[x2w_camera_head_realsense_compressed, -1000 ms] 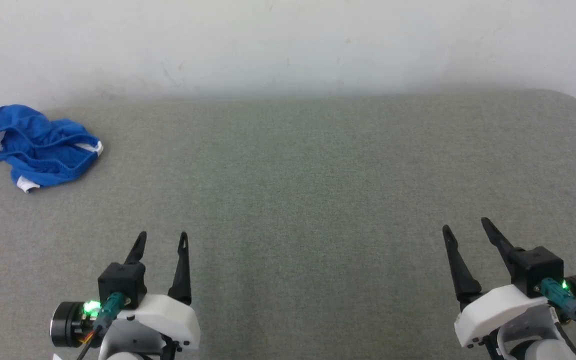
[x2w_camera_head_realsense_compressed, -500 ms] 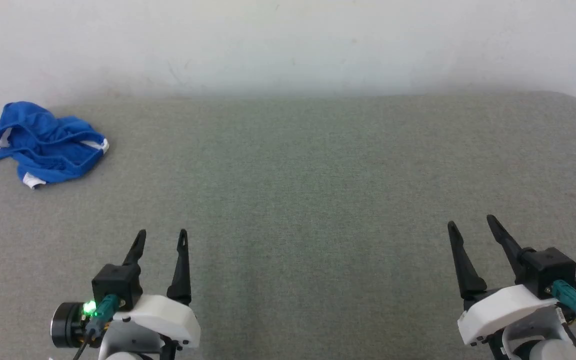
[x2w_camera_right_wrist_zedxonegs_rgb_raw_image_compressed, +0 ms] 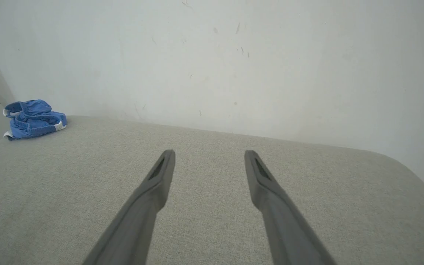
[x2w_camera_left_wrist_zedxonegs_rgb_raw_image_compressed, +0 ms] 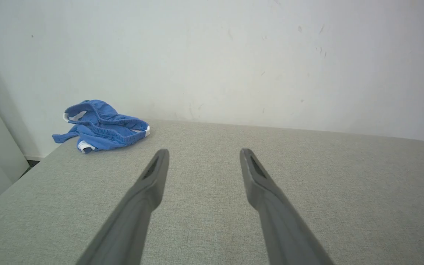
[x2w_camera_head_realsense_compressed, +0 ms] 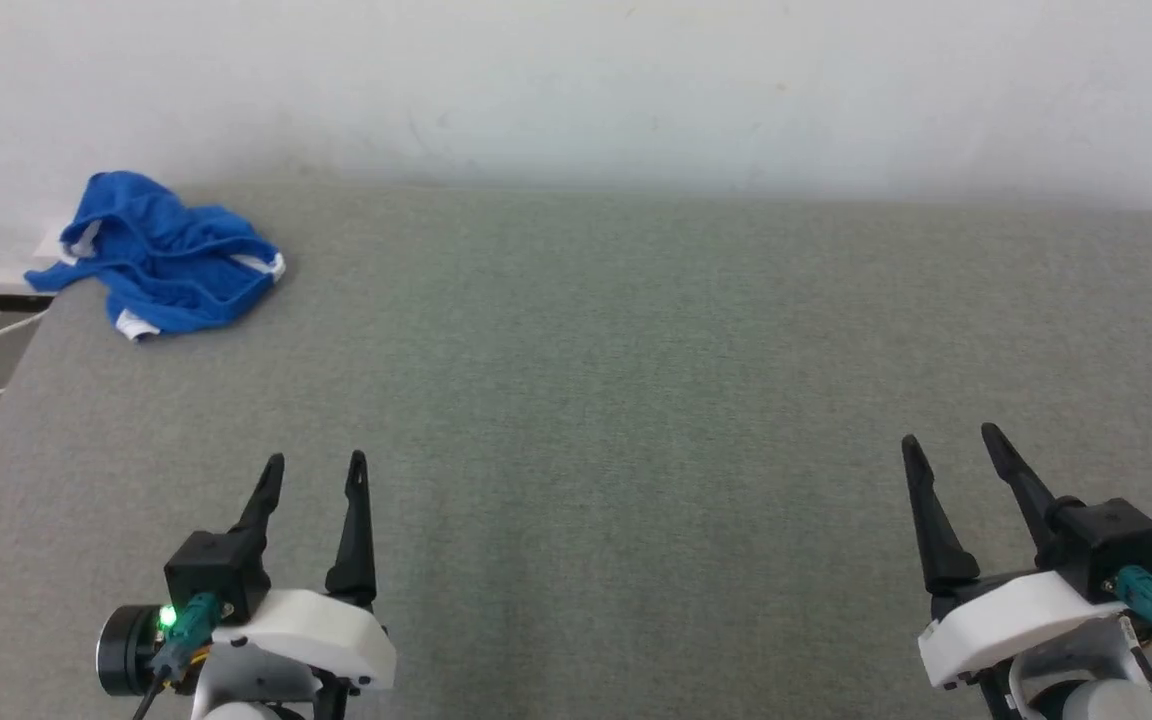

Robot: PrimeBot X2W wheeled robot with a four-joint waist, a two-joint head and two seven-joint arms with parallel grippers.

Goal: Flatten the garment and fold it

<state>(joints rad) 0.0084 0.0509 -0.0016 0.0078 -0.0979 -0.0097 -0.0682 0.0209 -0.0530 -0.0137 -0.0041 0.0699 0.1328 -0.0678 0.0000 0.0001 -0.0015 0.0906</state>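
Shorts (x2w_camera_head_realsense_compressed: 168,255) lie crumpled at the cushion's (x2w_camera_head_realsense_compressed: 586,400) far-left corner; left gripper (x2w_camera_head_realsense_compressed: 314,470) and right gripper (x2w_camera_head_realsense_compressed: 951,445) hover spread, empty.

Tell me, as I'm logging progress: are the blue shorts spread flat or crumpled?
Crumpled. The shorts lie in a humped heap at the far left corner of the grey surface, with folds overlapping and white trim curling.

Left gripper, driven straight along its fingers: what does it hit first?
Likely nothing before the wall: the left gripper, open, points across grey pad, and the shorts lie left of that line. It points nearly level, but whether it would graze the pad first is unclear.
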